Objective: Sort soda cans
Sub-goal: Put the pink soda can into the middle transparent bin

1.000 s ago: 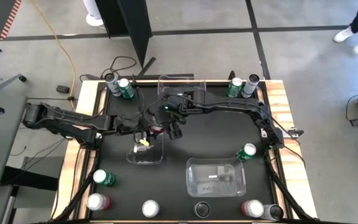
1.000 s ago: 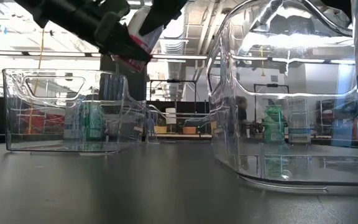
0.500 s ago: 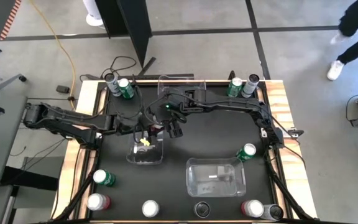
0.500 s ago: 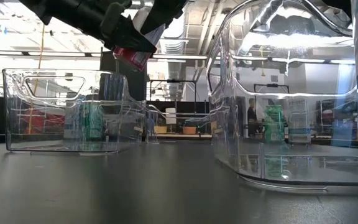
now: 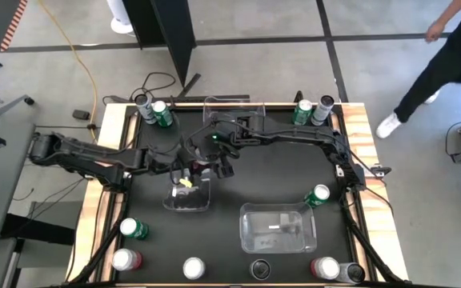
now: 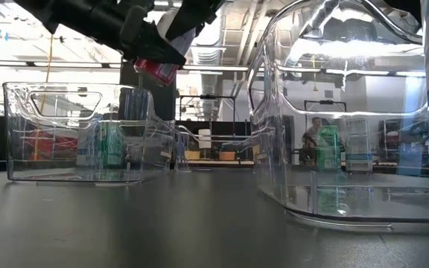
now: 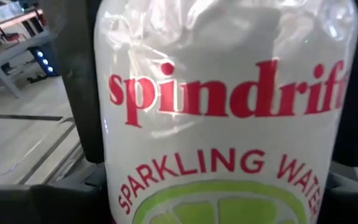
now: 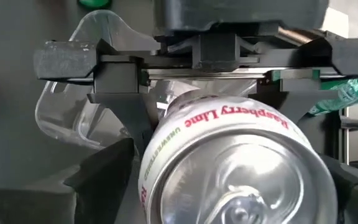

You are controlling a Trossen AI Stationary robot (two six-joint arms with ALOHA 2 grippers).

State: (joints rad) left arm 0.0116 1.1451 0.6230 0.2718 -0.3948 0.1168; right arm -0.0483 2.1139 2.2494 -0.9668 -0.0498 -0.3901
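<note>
1. The left claw (image 5: pixel 192 170) was clamped around a raspberry-lime can (image 7: pixel 225 118), held in the air above a clear bin (image 6: pixel 80 134) on the bench (image 5: pixel 278 172).
2. The right claw (image 5: pixel 224 166), just beside the left one, had its fingers (image 8: pixel 98 180) spread on either side of that same can's silver top, so it looked released.
3. The other cans (image 5: pixel 132 229) stood well apart from both claws, along the bench edges and corners.
4. A second clear bin (image 5: pixel 278 227) sat nearer the front edge.
</note>
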